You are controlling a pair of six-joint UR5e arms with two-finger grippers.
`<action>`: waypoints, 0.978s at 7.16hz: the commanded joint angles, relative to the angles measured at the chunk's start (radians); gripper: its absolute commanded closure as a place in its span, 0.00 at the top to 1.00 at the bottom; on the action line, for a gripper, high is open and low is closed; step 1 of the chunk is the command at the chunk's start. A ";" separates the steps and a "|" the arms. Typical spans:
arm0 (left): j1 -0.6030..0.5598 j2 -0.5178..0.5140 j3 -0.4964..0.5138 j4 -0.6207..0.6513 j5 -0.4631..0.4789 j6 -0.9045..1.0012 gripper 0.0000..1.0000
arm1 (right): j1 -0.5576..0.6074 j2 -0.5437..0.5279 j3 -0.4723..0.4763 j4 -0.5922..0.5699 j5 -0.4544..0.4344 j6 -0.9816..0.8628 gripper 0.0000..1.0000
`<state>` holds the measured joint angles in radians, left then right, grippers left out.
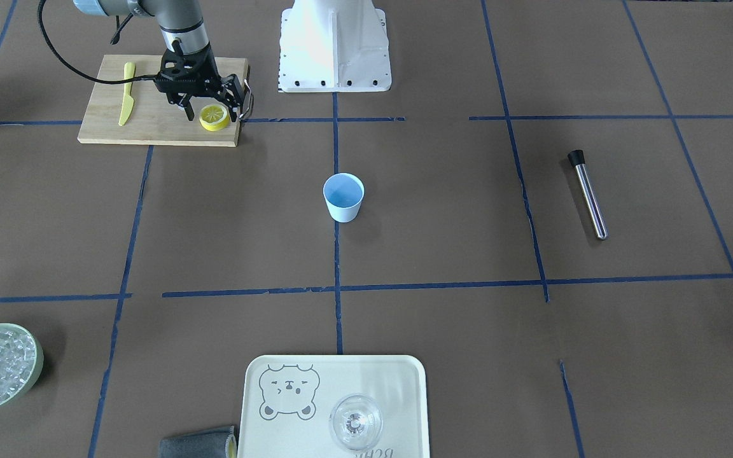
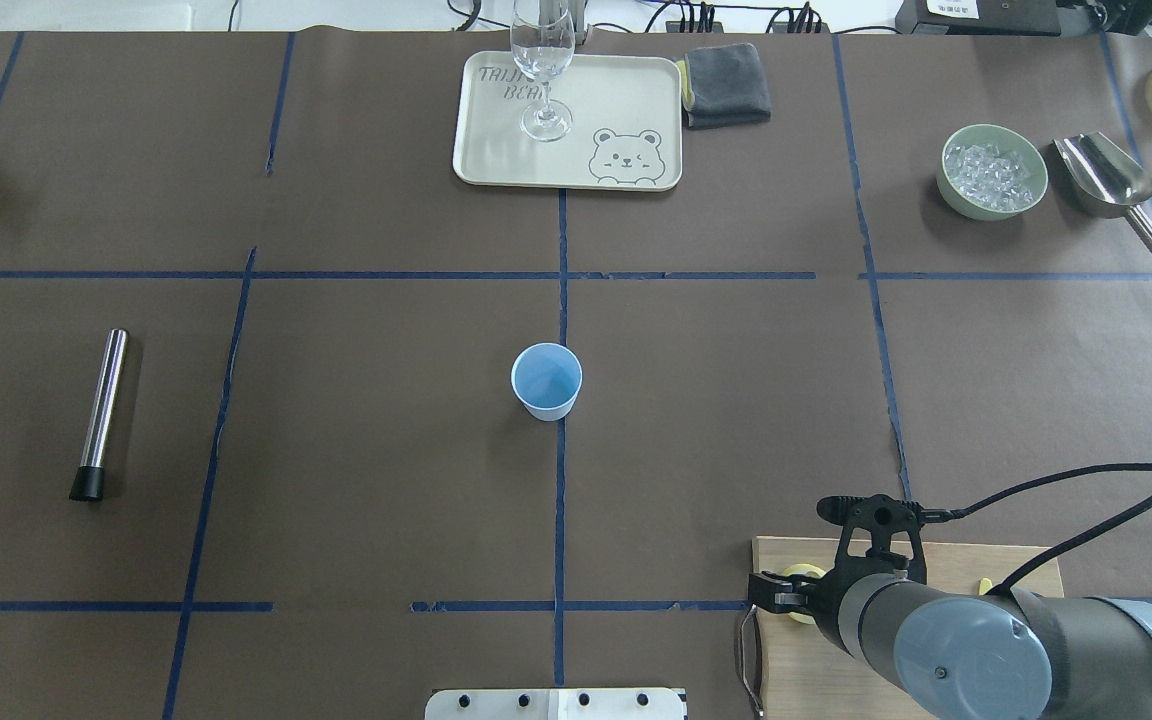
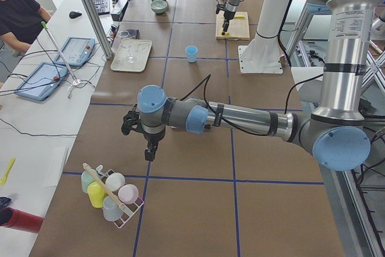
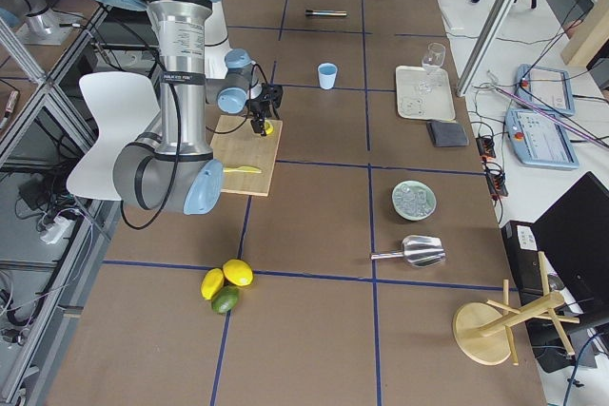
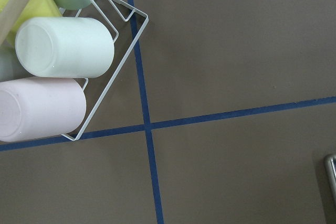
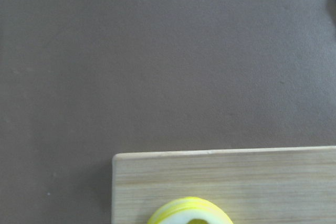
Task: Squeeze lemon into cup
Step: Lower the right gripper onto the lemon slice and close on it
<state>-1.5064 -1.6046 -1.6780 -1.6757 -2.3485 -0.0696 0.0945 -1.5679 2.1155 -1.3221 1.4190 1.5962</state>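
On the left of the front-facing view, the cutting board (image 1: pixel 150 124) carries the yellow knife (image 1: pixel 126 93). Near the board's right corner lies the lemon (image 1: pixel 214 117), flat with its pale face up. The right gripper (image 1: pixel 213 113) hangs straight over the slice with its jaws spread wide, one finger on each side. Whether either finger touches the rind cannot be told.

The overhead view hides most of this: the arm covers the slice, and only a yellow sliver shows beside the wrist. The right wrist camera shows just the board's corner and the slice's upper arc at the frame's lower edge, with no fingers.

At the table's middle the cup (image 1: pixel 343 197) stands upright on a blue tape line, well apart from the board. Farther right lies a metal tube (image 1: pixel 588 194) with a black cap.

The left gripper (image 3: pixel 148 148) appears only in the exterior left view, pointing down near a wire rack (image 3: pixel 127 216). How its jaws stand cannot be told. Its wrist camera shows mugs (image 5: pixel 65 45) lying in that rack, but no fingers.
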 commanded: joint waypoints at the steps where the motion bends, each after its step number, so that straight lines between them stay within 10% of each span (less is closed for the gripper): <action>1: 0.000 0.000 0.001 -0.001 0.000 -0.001 1.00 | 0.001 0.005 0.000 0.000 0.000 0.001 1.00; 7: 0.000 0.000 0.000 0.001 -0.002 -0.001 1.00 | 0.002 -0.001 0.006 0.000 -0.002 -0.001 0.85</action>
<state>-1.5064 -1.6046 -1.6777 -1.6752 -2.3488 -0.0706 0.0963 -1.5650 2.1207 -1.3223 1.4178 1.5955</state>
